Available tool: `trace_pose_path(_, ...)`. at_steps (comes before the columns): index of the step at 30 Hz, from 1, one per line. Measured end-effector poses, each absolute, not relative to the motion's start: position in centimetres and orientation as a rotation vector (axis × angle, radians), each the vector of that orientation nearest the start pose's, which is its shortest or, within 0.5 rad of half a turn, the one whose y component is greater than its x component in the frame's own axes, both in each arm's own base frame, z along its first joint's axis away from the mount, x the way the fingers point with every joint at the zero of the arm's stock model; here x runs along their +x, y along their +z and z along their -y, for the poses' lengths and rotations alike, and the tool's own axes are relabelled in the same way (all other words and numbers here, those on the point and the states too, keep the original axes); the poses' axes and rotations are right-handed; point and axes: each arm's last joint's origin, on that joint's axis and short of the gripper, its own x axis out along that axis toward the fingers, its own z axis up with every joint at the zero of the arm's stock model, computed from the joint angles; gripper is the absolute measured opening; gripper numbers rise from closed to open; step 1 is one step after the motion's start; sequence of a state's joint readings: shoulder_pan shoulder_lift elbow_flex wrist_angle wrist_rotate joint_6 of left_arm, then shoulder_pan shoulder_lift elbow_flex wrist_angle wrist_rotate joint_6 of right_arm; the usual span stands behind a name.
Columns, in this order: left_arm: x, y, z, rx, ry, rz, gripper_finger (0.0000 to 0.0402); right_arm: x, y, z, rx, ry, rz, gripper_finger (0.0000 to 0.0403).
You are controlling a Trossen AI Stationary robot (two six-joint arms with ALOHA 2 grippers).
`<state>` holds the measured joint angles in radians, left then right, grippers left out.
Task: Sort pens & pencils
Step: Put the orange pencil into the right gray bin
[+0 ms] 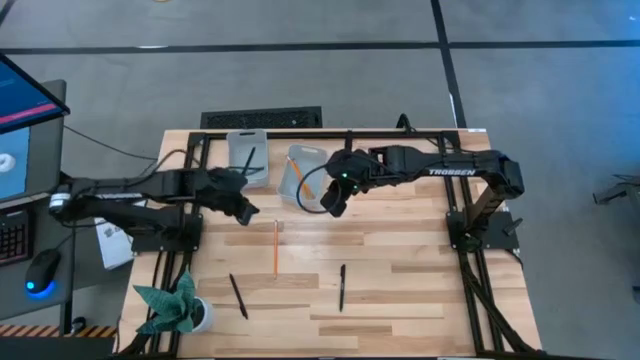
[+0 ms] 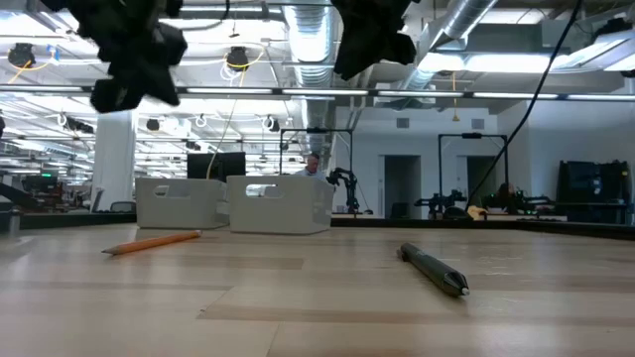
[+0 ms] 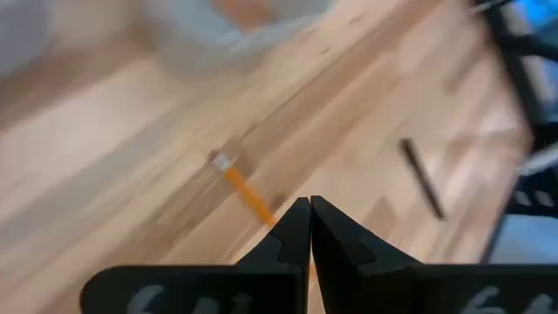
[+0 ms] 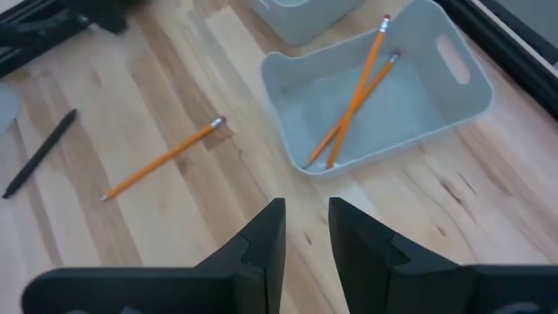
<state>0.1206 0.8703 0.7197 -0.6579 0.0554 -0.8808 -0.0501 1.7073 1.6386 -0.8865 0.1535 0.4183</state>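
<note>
One orange pencil (image 1: 276,248) lies flat on the table in the middle, also seen in the low view (image 2: 154,241) and the right wrist view (image 4: 161,161). Two more pencils (image 4: 357,96) lean inside the right grey bin (image 1: 303,172). One black pen (image 1: 249,160) sits in the left grey bin (image 1: 247,157). Two pens lie flat nearer the table's near edge (image 1: 238,296) (image 1: 342,287). My left gripper (image 3: 309,209) is shut and hangs above the table over the loose pencil's (image 3: 244,187) far end. My right gripper (image 4: 305,214) is open, in the air just near-side of the right bin.
The two bins stand side by side at the table's far edge (image 2: 179,203) (image 2: 281,205). A green paper plant (image 1: 170,305) in a white pot stands at the near left corner. Dark frame rails (image 1: 470,260) run along the table's left and right sides.
</note>
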Motion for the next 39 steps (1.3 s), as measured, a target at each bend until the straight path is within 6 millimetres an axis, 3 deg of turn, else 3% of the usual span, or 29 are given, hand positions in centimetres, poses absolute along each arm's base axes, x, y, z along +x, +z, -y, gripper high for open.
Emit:
trace_pose_path(9, 19.0, 22.7, -1.5, -0.954, 0.553, -0.918, 0.0, 36.2, 33.1, 1.2, 0.392, -0.39, -0.871, 0.0112)
trace_pose_path(18, 20.6, 20.4, -1.9, -0.791, 0.607, -1.01, 0.0, 36.6, 33.4, 1.2, 0.47, -0.412, -0.799, 0.0112)
trace_pose_path(28, 20.8, 19.9, -2.2, -0.636, 0.646, -1.025, 0.0, 36.6, 32.8, 0.0, 0.502, -0.406, -0.818, 0.0112)
trace_pose_path(33, 20.9, 19.9, -2.2, -0.545, 0.568, -1.057, 0.0, 36.4, 32.0, -0.7, 0.513, -0.408, -0.845, 0.0112)
trace_pose_path(39, 21.0, 20.0, -2.2, -0.533, 0.554, -1.04, 0.0027, 36.3, 31.6, -0.7, 0.473, -0.395, -0.866, 0.0112)
